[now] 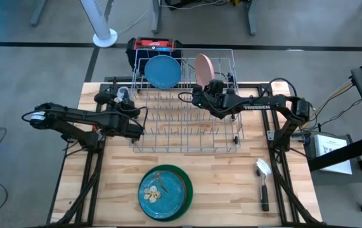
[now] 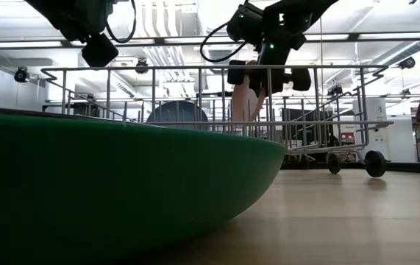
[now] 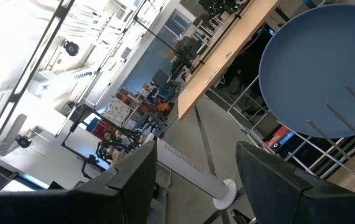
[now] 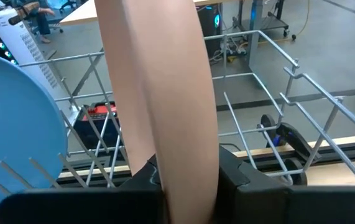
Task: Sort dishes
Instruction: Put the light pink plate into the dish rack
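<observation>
1. Right now my right gripper (image 4: 186,186) is clamped on the pale pink plate (image 4: 155,81), holding it on edge over the back of the grey wire rack (image 1: 187,136)
2. Beside it, the light blue plate (image 1: 163,71) stands upright in the rack
3. My left gripper (image 3: 196,180) hovers at the rack's left side, fingers apart
4. On the wooden table (image 1: 225,183), the green plate (image 1: 165,190) lies flat near the front edge, the brush (image 1: 263,183) to its right
5. Beyond is grey floor and a white fan (image 1: 101,22)

Rack (image 1: 187,126) sits mid-table toward the far edge. Two plates stand on edge in its far row: one (image 1: 162,71) left, the other (image 1: 204,68) right, held between right gripper (image 1: 207,88) fingers. Third plate (image 1: 165,192) lies before the rack; brush (image 1: 263,183) to its right.
</observation>
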Robot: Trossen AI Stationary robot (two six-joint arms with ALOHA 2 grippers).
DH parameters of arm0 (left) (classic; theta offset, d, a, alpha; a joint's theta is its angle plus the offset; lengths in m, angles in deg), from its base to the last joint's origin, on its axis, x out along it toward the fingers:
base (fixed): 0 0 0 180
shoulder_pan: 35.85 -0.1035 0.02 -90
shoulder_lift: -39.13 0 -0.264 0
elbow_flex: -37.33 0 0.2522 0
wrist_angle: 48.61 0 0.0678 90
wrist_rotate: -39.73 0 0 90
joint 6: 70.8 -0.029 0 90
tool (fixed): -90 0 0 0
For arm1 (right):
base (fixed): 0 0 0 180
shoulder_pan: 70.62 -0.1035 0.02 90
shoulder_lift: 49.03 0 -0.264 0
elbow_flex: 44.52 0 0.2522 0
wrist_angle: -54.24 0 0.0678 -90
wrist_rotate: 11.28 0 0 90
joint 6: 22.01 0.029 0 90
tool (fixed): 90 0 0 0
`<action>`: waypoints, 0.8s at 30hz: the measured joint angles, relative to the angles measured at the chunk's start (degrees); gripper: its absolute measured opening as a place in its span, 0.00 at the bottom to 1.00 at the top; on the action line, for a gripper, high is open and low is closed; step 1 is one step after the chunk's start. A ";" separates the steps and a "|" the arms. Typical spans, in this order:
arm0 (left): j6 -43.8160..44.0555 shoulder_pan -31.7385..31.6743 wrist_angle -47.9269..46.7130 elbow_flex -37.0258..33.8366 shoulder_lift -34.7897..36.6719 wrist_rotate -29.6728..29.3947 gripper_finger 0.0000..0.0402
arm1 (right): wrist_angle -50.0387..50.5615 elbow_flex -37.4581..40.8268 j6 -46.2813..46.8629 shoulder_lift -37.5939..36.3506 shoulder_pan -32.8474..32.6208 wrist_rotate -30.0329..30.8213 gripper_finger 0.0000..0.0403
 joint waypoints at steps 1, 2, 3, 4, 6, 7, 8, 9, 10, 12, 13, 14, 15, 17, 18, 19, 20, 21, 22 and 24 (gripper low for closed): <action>0.00 -0.02 -0.02 -0.02 0.02 0.00 0.52 | -0.04 0.00 0.06 0.00 -0.02 -0.30 0.15; 0.00 -0.01 0.00 -0.02 0.01 0.00 0.52 | 0.03 0.00 0.18 0.06 -0.02 -0.34 0.16; 0.00 -0.01 -0.01 -0.02 0.00 0.00 0.52 | 0.03 0.00 0.44 0.07 0.00 -0.55 0.18; 0.00 -0.01 -0.01 -0.01 0.01 0.00 0.52 | 0.03 0.00 0.57 0.07 0.02 -0.74 0.20; 0.00 -0.02 0.00 0.00 0.02 0.00 0.52 | 0.03 0.00 0.63 0.07 0.07 -0.89 0.23; 0.00 -0.01 -0.01 0.00 0.01 0.00 0.52 | 0.03 0.00 0.63 0.07 0.07 -0.92 0.25; 0.00 -0.01 0.00 -0.02 0.02 0.00 0.52 | 0.03 0.00 0.65 0.07 0.07 -0.92 0.26; 0.00 0.00 -0.02 -0.01 0.02 0.00 0.52 | 0.03 0.00 0.65 0.07 0.07 -0.91 0.28; 0.00 0.00 -0.01 -0.02 0.02 0.00 0.52 | 0.03 0.00 0.67 0.07 0.05 -0.89 0.29; 0.00 -0.01 -0.01 -0.01 0.01 0.00 0.52 | 0.03 0.00 0.67 0.07 0.07 -0.95 0.32; 0.00 -0.02 0.00 0.00 0.02 0.00 0.52 | 0.03 0.00 0.69 0.07 0.07 -0.98 0.33; 0.00 0.00 0.00 -0.01 0.02 0.00 0.52 | 0.01 0.00 0.69 0.07 0.07 -0.98 0.34; 0.00 0.00 0.00 -0.02 0.02 0.00 0.52 | 0.02 0.00 0.69 0.07 0.07 -0.98 0.35; 0.00 -0.01 0.00 0.00 0.02 0.00 0.52 | 0.01 0.00 0.69 0.07 0.07 -0.99 0.37; 0.00 0.00 -0.02 -0.02 0.02 0.00 0.52 | 0.01 0.00 0.65 0.07 0.07 -1.16 0.38; 0.00 -0.02 0.00 0.00 0.02 0.00 0.52 | 0.01 0.00 0.63 0.07 0.07 -1.52 0.38; 0.00 0.00 0.00 -0.01 0.02 0.00 0.52 | 0.01 0.00 0.59 0.07 0.07 -1.79 0.39; 0.00 0.00 0.00 -0.01 0.02 0.00 0.52 | 0.01 0.00 0.58 0.07 0.07 -1.89 0.39; 0.00 -0.02 0.00 0.00 0.02 0.00 0.52 | 0.01 0.00 0.61 0.07 0.07 -1.96 0.40; 0.00 0.00 0.00 -0.02 0.02 0.00 0.52 | 0.01 0.00 0.65 0.07 0.07 -1.99 0.39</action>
